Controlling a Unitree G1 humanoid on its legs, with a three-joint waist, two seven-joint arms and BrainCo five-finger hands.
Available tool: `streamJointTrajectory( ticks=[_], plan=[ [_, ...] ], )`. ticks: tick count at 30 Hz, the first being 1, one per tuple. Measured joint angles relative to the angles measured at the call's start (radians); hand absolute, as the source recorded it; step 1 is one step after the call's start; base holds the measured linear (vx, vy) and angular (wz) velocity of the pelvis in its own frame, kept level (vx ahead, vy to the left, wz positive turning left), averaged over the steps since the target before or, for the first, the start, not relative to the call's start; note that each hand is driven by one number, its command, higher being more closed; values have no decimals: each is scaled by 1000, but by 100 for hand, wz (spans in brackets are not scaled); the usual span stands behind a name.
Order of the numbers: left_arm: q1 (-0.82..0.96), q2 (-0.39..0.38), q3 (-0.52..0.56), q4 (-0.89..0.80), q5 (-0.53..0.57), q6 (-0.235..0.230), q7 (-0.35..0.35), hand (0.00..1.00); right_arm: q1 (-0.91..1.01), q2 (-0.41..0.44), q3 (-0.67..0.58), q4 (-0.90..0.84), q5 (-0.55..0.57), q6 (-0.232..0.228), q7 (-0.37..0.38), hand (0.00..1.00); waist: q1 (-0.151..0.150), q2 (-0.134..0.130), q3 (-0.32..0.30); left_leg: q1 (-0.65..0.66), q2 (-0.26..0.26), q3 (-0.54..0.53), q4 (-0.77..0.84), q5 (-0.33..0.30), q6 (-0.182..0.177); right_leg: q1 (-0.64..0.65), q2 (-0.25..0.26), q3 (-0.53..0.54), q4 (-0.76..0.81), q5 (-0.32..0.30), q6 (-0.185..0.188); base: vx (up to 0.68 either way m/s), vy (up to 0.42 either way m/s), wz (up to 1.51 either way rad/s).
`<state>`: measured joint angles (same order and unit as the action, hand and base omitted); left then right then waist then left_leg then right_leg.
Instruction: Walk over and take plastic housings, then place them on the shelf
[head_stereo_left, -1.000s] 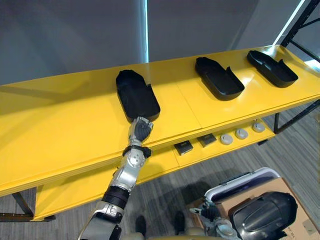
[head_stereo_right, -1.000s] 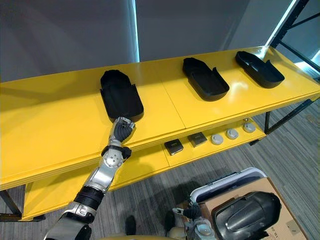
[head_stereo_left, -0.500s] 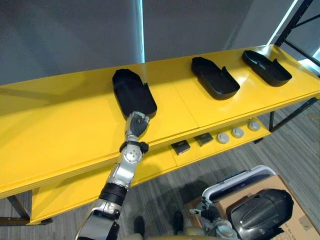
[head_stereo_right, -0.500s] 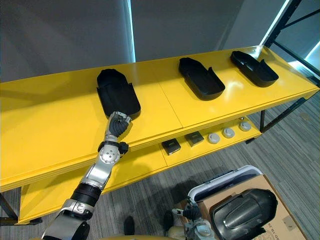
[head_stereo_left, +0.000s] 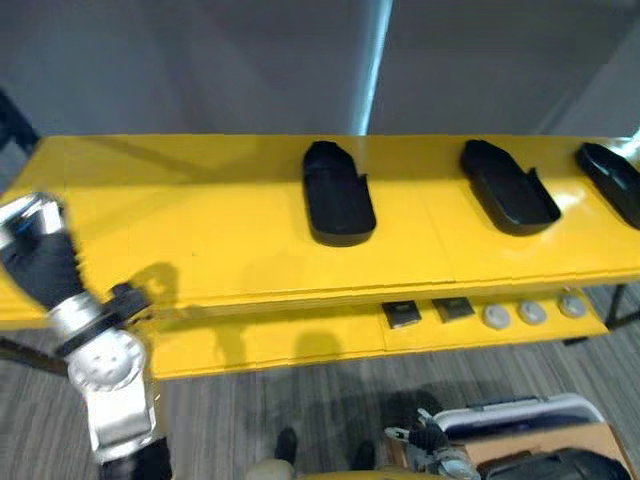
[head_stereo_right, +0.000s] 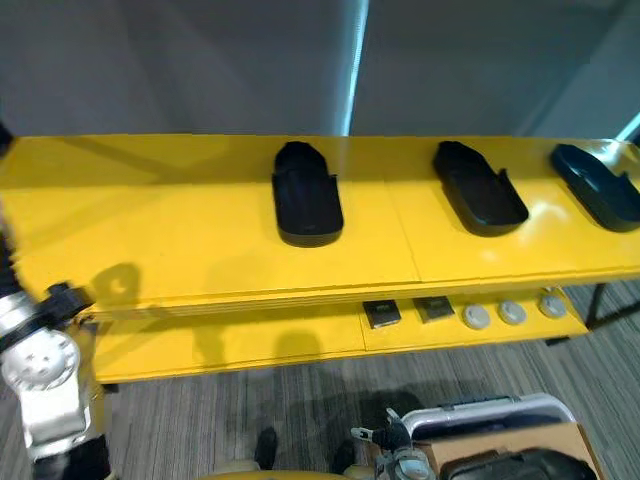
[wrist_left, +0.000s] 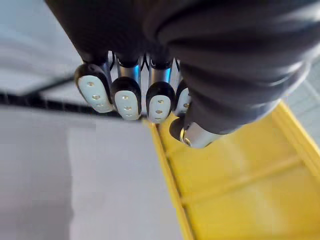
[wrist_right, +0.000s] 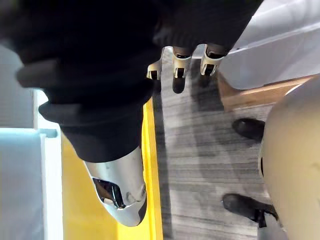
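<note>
1. So, the left robot hand (head_stereo_left: 40, 262) is held up at the left side, in front of the left end of the yellow shelf (head_stereo_left: 200, 230). In its wrist view the fingers (wrist_left: 125, 97) are curled in with the thumb close beside them, and there's nothing in the grip.
2. The right robot hand (wrist_right: 179, 61) hangs low over the grey carpet floor (wrist_right: 200, 150), fingers loose and relaxed, carrying nothing either.
3. Three housings sit on the shelf's top board, well apart from both hands. Nearest the left hand is a black plastic housing (head_stereo_left: 338, 195), open side up, roughly mid-shelf.
4. A second housing (head_stereo_left: 508, 188) lies further right, and a third housing (head_stereo_left: 612, 180) sits beyond that, cut off by the edge of the view. They're spaced out, none touching.
5. On the lower level (head_stereo_left: 260, 340) underneath are two small dark square parts (head_stereo_left: 402, 313) side by side, then a row of three grey round discs (head_stereo_left: 532, 313).
6. Down at floor level on the right there's a white bin (head_stereo_left: 520, 415) just beside a cardboard box (head_stereo_left: 600, 440).
</note>
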<state>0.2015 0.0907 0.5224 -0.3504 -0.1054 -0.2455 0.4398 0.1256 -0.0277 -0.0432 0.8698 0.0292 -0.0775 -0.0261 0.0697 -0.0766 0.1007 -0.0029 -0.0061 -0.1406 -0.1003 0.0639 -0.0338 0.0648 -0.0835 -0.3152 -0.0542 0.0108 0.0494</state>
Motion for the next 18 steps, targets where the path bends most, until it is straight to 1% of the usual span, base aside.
streamJointTrajectory(
  ticks=[2, 4, 5, 6, 7, 8, 9, 10, 11, 14, 18],
  plan=[
    [71, -35, -1, 64, -11, 20, -12, 100, 0, 3, -1, -42, 0, 1, -2, 0, 1, 0, -1, 2, -2, -7, -2, 1, 1, 1, -6, -19, 22, -17, 4, -5, 7, 29],
    [143, -84, -13, 208, -15, 62, -54, 100, -5, 17, 6, -94, 0, 2, -12, 0, 4, -1, -6, 9, -1, -7, 4, -3, 6, 0, -10, -26, 44, -32, 5, 8, -3, 11],
    [150, -90, -16, 255, -15, 73, -69, 100, -6, 22, 7, -107, 0, 2, -14, 0, 4, 2, -8, 8, 0, -6, 4, -4, 7, -1, -10, -27, 46, -34, 5, 0, 0, 0],
    [153, -97, -21, 331, -14, 89, -91, 0, -8, 26, 13, -120, 0, 2, -14, 0, 4, -5, -16, 11, 2, 1, 4, -6, 9, -1, -10, -28, 49, -36, 4, -7, -12, -9],
    [153, -104, -42, 438, -12, 107, -115, 0, -8, 32, 15, -133, 0, 3, -14, 0, 3, 3, -22, 15, 4, 10, 4, -10, 14, 0, -9, -28, 51, -38, 2, -6, -15, -12],
    [149, -107, -66, 530, -13, 125, -140, 0, -1, 34, 15, -152, 0, 7, -15, 0, 2, -3, -31, 16, 5, 13, 4, -7, 10, 7, -9, -28, 52, -39, 3, -17, -16, -10],
    [148, -107, -89, 570, -12, 131, -151, 0, 1, 35, 14, -154, 0, 7, -15, 0, 1, 0, -32, 19, 5, 15, 4, -7, 10, 10, -10, -27, 52, -42, 5, -28, -16, -4],
    [147, -107, -129, 652, -1, 138, -178, 0, 4, 38, 13, -154, 0, 9, -16, 0, 0, 8, -40, 20, 5, 18, 4, -8, 11, 9, -10, -27, 53, -46, 8, -22, -12, -6],
    [132, -112, -158, 728, 1, 153, -201, 0, 13, 40, 13, -154, 0, 10, -17, 0, 0, 8, -48, 23, 6, 22, 4, -11, 13, 10, -11, -22, 56, -48, 9, -11, -9, -9],
    [101, -131, -190, 876, 27, 173, -224, 0, 23, 44, 7, -153, 0, 11, -19, 0, -4, 14, -50, 36, 7, 41, 3, -20, 14, 14, -12, -8, 60, -50, 9, -13, 1, -16],
    [70, -129, -212, 950, 51, 181, -223, 0, 26, 45, -15, -148, 1, 11, -23, 0, -3, 22, -46, 44, 7, 64, -2, -21, 15, 13, -13, 12, 61, -51, 10, -19, 6, -13]
  ],
)
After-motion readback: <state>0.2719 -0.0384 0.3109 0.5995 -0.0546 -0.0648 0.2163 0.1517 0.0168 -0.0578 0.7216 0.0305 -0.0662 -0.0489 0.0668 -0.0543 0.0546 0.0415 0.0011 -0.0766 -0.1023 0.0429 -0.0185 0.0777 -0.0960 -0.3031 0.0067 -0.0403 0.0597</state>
